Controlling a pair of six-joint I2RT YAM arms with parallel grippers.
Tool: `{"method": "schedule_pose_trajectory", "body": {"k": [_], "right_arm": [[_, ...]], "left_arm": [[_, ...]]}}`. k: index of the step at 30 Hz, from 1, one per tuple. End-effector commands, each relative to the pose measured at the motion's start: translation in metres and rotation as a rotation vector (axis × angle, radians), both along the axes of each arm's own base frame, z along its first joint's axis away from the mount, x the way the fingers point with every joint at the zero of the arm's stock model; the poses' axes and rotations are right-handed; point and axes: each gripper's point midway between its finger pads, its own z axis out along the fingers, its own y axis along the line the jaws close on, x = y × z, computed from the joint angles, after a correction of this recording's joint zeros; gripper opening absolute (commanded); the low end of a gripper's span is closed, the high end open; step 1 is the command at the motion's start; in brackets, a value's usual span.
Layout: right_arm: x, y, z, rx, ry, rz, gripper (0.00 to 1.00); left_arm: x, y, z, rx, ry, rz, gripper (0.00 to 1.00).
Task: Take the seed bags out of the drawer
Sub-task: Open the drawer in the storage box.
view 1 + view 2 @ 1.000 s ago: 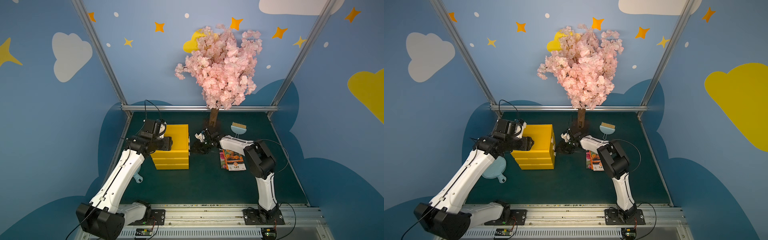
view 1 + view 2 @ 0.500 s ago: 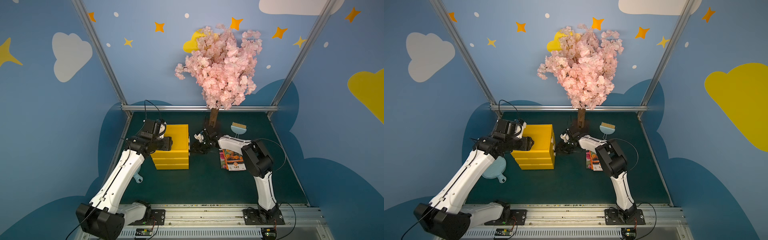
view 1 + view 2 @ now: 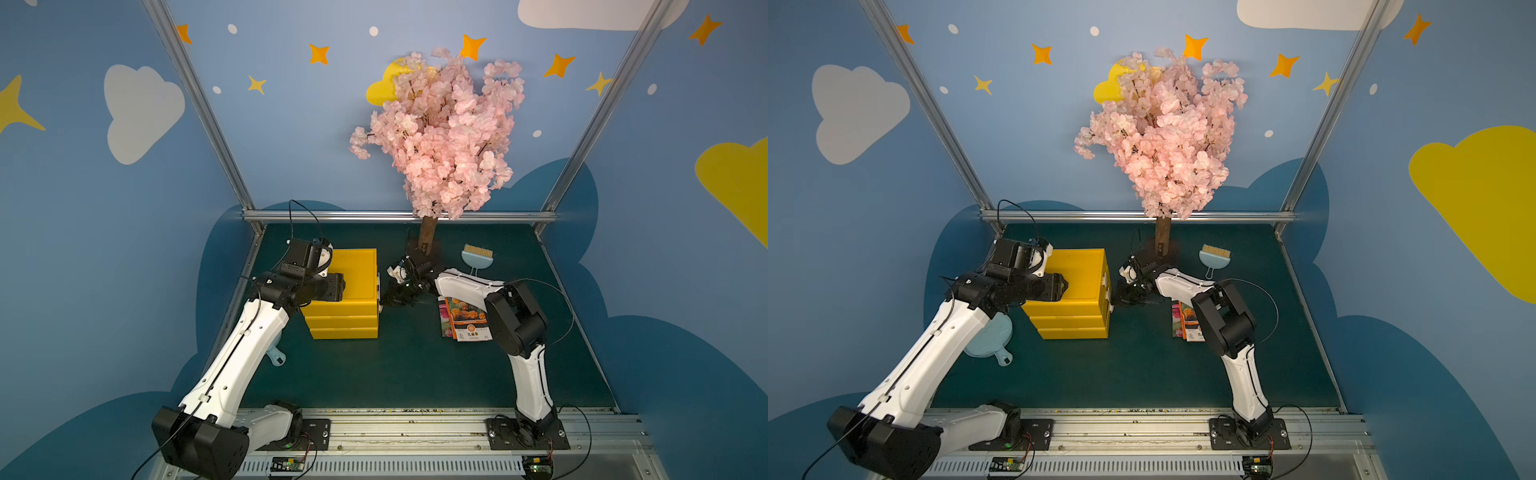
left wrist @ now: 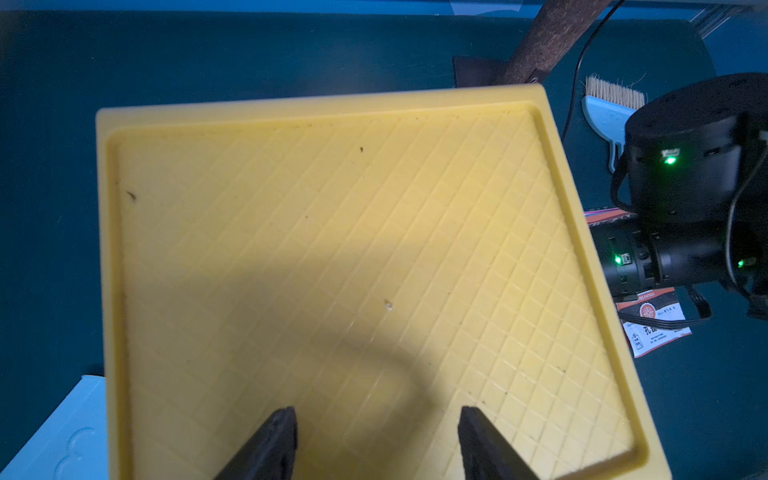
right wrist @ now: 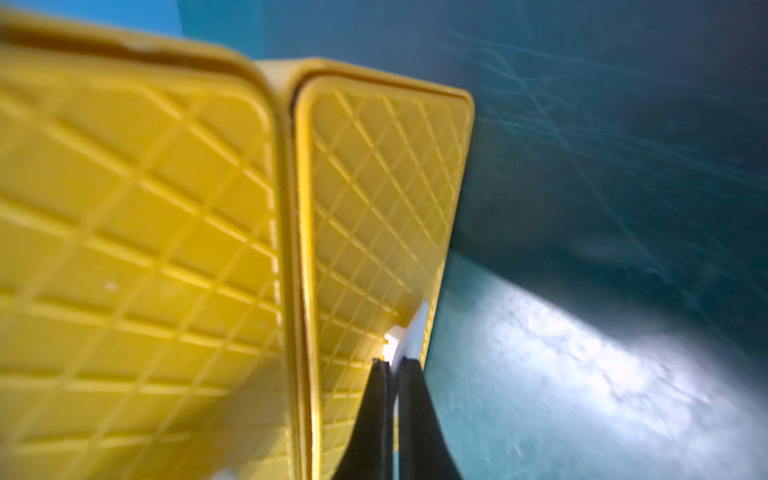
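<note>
The right gripper (image 5: 392, 362), clamped shut on the white handle (image 5: 415, 328) of the drawer (image 5: 374, 208) at lower centre, sits nearer than the wide-open left gripper (image 4: 376, 411).

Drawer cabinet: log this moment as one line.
right gripper shut on drawer handle | left gripper open over cabinet top | seed bags on mat
</note>
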Motion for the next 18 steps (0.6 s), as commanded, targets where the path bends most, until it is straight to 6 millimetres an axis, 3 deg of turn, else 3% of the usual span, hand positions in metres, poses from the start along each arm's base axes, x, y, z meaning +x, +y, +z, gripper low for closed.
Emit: {"method": "schedule_pose_trajectory", "body": {"k": [1, 9, 18], "right_arm": [[-0.004, -0.017, -0.007, -0.101, -0.004, -0.012, 0.00], [-0.002, -0.031, 0.011, -0.140, -0.046, -0.022, 0.00], [0.000, -0.057, 0.018, -0.174, -0.054, -0.039, 0.00]], "left_arm": [[-0.026, 0.009, -0.034, 0.032, 0.172, 0.015, 0.67], [-0.022, 0.007, -0.027, 0.026, 0.156, 0.013, 0.68], [-0.020, 0.006, -0.020, 0.017, 0.139, 0.014, 0.69]]}}
